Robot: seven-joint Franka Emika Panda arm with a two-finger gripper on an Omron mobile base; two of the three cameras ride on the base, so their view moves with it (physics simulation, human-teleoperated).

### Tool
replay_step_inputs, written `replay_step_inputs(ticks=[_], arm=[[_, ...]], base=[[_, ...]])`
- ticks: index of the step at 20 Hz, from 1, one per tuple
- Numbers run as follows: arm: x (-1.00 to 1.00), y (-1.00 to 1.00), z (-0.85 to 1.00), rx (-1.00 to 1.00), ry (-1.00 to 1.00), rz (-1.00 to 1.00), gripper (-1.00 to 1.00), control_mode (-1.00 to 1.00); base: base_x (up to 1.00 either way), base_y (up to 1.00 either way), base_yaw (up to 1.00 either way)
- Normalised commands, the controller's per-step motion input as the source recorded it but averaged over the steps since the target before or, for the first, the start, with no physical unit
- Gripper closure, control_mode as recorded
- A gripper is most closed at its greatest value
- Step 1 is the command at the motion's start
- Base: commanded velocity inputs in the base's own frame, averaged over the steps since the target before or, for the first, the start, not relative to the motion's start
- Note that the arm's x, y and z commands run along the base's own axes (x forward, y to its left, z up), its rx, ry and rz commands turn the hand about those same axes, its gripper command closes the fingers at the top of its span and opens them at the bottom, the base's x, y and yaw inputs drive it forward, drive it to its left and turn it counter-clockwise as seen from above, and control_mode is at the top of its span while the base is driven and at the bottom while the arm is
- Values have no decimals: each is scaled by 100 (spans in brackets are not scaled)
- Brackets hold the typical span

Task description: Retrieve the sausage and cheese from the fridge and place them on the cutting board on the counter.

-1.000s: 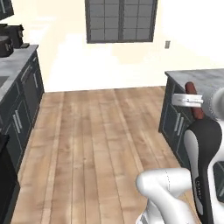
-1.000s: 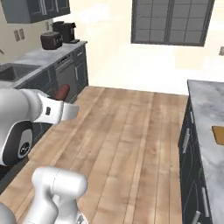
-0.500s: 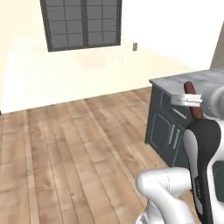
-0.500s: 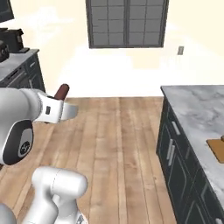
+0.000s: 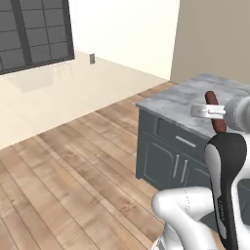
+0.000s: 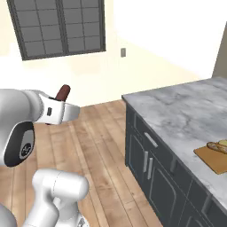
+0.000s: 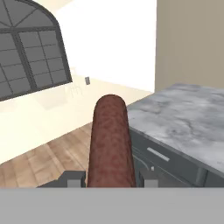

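Observation:
My gripper [image 7: 111, 179] is shut on the sausage [image 7: 110, 140], a reddish-brown cylinder that sticks out past the fingertips [image 7: 74, 178]. The sausage [image 5: 211, 98] is held roughly flat, pointing forward, in the gripper [image 5: 215, 111] beside the arm, level with the counter [image 5: 190, 100]. From the right side the sausage [image 6: 63, 92] points forward from the gripper [image 6: 66, 106], well left of the marble counter [image 6: 177, 111]. The tan cutting board [image 6: 213, 158] lies on the counter at the right edge. A small pale item [image 6: 218, 146] rests on the board; I cannot tell whether it is the cheese. The fridge is out of view.
Dark grey cabinets with silver bar handles [image 6: 148, 164] stand under the counter. Wooden floor [image 5: 73, 166] spreads to the left. A dark-framed window [image 6: 57, 26] and a wall socket [image 6: 123, 52] are on the pale far wall. A beige wall [image 7: 192, 43] rises behind the counter.
The whole picture has shifted as the base turned: the window slid left and the marble counter came nearer and larger. The sausage stays gripped in the same pose.

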Motion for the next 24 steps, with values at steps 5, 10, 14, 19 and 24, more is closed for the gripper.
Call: replay_step_inputs(ticks=[5, 10, 14, 19, 24], arm=[[0, 0, 0, 0, 0, 0, 100, 100], [0, 0, 0, 0, 0, 0, 100, 100], [0, 0, 0, 0, 0, 0, 100, 100], [0, 0, 0, 0, 0, 0, 100, 100], [0, 0, 0, 0, 0, 0, 100, 100]], base=[[63, 46, -71], [34, 32, -79], [38, 34, -78], [74, 71, -48], [77, 26, -7]])
